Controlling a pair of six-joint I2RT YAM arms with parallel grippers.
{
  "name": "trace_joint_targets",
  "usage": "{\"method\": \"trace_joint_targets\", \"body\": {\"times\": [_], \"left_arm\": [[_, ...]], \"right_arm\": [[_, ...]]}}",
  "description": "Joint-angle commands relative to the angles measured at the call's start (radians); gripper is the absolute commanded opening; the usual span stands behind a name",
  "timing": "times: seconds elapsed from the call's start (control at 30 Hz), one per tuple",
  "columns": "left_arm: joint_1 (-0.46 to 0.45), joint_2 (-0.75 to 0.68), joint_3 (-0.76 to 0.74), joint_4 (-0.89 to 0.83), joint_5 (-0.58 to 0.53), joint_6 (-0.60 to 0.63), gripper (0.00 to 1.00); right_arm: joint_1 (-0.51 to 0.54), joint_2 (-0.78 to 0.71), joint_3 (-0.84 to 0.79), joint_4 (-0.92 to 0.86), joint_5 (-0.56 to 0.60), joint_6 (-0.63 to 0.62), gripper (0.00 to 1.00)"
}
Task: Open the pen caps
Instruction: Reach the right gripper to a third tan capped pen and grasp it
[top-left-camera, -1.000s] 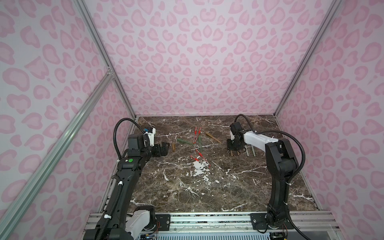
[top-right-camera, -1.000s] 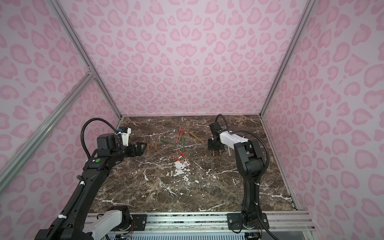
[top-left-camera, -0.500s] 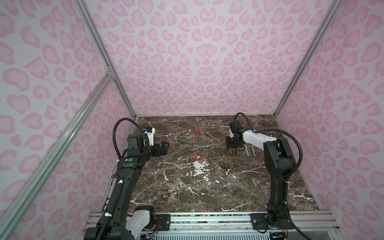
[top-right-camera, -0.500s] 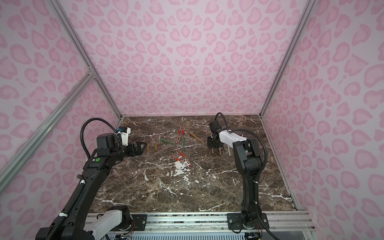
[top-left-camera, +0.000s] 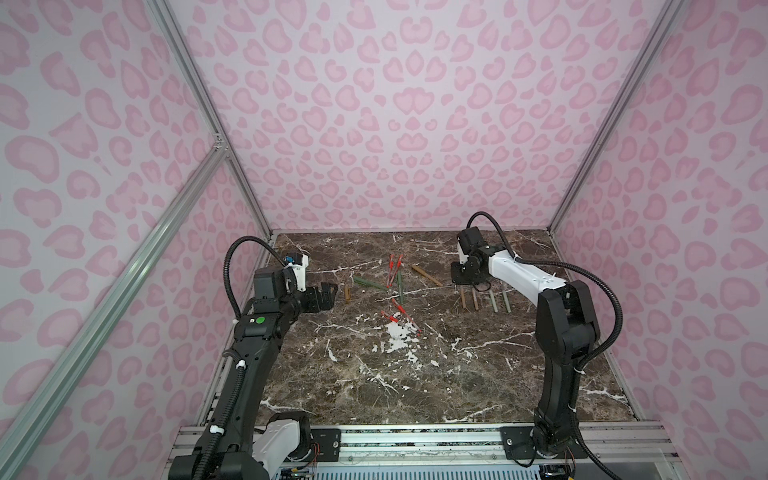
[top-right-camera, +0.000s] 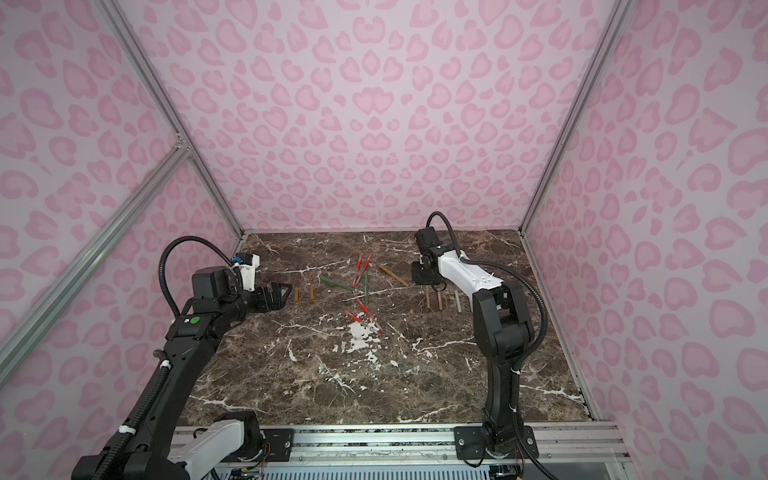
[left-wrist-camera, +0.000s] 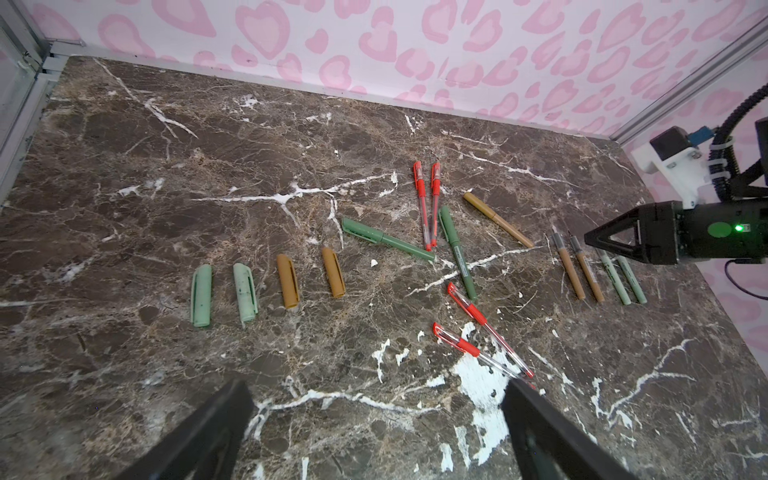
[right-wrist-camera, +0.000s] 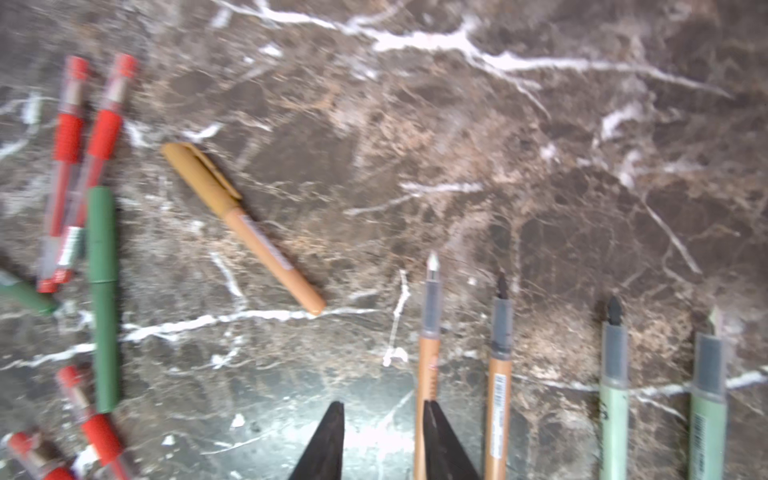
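Observation:
In the left wrist view, four loose pen caps lie in a row: two pale green (left-wrist-camera: 201, 296) (left-wrist-camera: 245, 293) and two tan (left-wrist-camera: 288, 281) (left-wrist-camera: 333, 272). My left gripper (left-wrist-camera: 374, 432) hovers open and empty near them, at the left (top-left-camera: 322, 297). Four uncapped barrels lie side by side at the right, two tan (right-wrist-camera: 428, 345) (right-wrist-camera: 498, 374) and two pale green (right-wrist-camera: 614, 390). My right gripper (right-wrist-camera: 382, 415) stands low over them (top-left-camera: 471, 282), jaws apart with bare marble between; one finger (right-wrist-camera: 440, 440) hangs above the nearest tan barrel.
Capped pens lie scattered mid-table: a tan one (left-wrist-camera: 498, 219), two dark green ones (left-wrist-camera: 386, 240) (left-wrist-camera: 457, 253) and several red ones (left-wrist-camera: 422, 205) (left-wrist-camera: 469, 305). Pink patterned walls close in the marble table (top-left-camera: 374, 374) on three sides.
The right gripper's jaws have parted from shut, leaving the tan barrel on the table. The left arm has not moved.

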Motion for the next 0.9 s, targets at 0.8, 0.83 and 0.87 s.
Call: {"method": "trace_joint_targets", "body": {"times": [0.8, 0.83, 0.87], "left_arm": [[0.013, 0.022, 0.018, 0.011, -0.001, 0.004, 0.98], [0.013, 0.02, 0.019, 0.012, -0.003, 0.004, 0.98], [0.014, 0.017, 0.016, 0.018, 0.001, 0.003, 0.98]], "right_arm": [[0.073, 0.539, 0.725, -0.338, -0.106, -0.159, 0.45], [0.073, 0.545, 0.724, -0.334, -0.106, -0.161, 0.44], [0.073, 0.55, 0.724, -0.33, -0.109, -0.164, 0.44]]}}
